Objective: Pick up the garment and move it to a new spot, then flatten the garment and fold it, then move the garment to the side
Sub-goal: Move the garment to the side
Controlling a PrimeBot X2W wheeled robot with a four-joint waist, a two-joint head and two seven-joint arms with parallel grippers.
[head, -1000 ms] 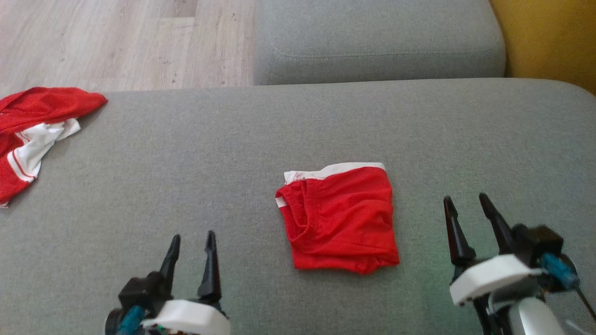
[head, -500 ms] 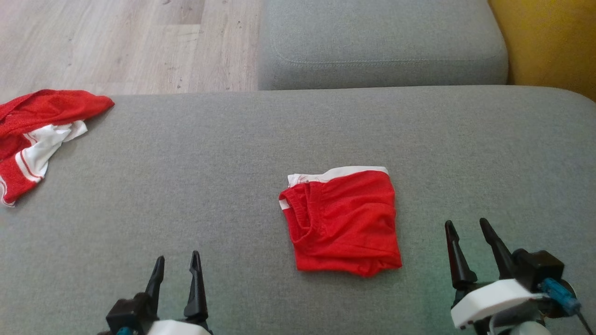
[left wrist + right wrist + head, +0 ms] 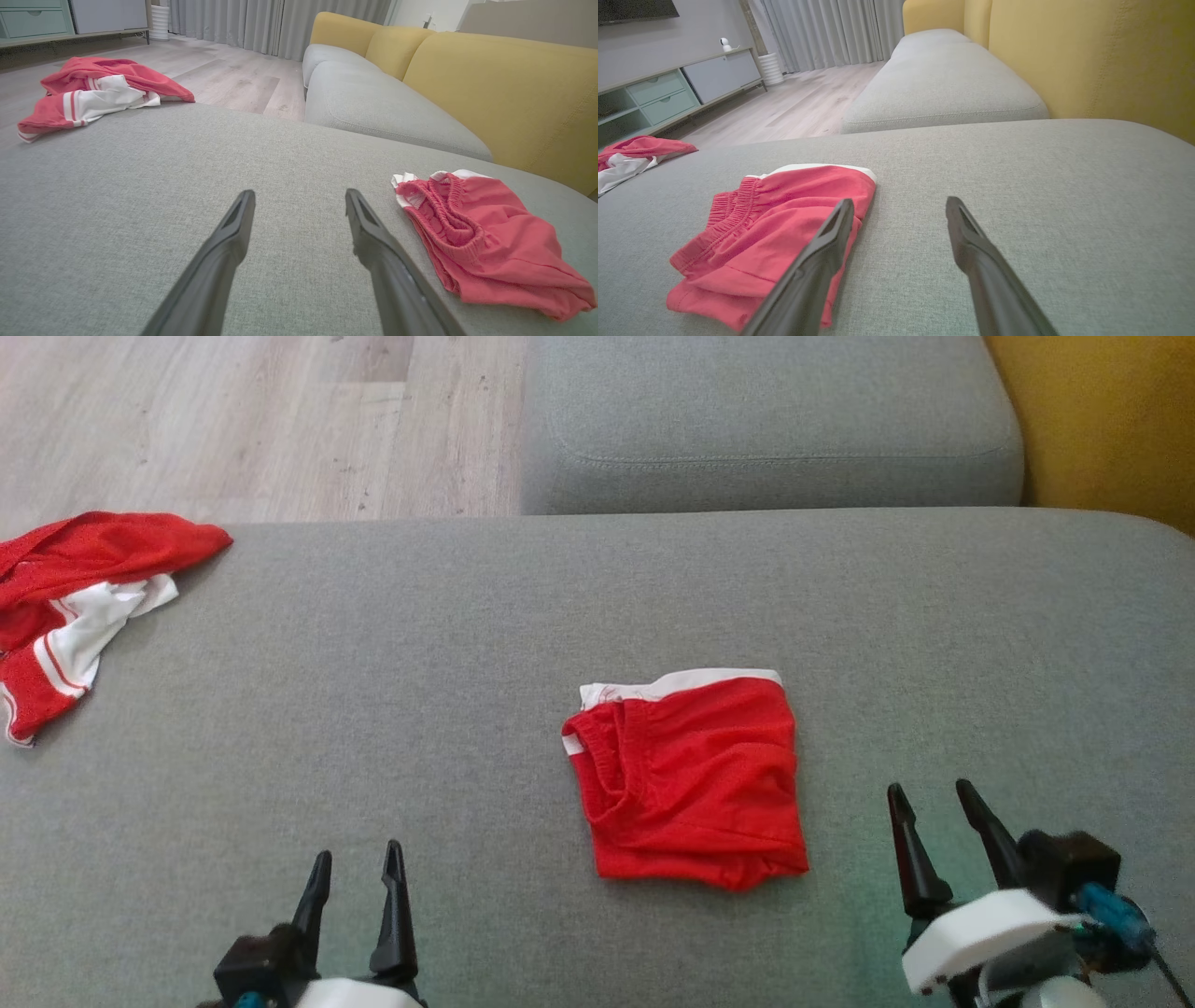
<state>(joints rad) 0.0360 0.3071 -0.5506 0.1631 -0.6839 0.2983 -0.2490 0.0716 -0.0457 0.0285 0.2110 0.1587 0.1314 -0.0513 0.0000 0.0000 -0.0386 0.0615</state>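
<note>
My left fingers (image 3: 393, 905) and my right fingers (image 3: 910, 854) stand spread apart, holding nothing, low over the grey sofa seat (image 3: 373, 691). Between them, nearer my right, the red garment (image 3: 691, 784) lies folded, with a white edge on its far side. My wrist views bring out its gathered waistband (image 3: 444, 210). At the far left sits a crumpled red-and-white garment (image 3: 75, 588). Beyond, the wrist views add the yellow backrest (image 3: 1087, 56) and curtains (image 3: 822, 32).

You are looking at bare grey cushion (image 3: 373, 663) lying open between the folded red garment (image 3: 689, 775) and the crumpled red-and-white garment (image 3: 75, 597) at your far left; the yellow backrest (image 3: 1102, 420) is walling off the right.
</note>
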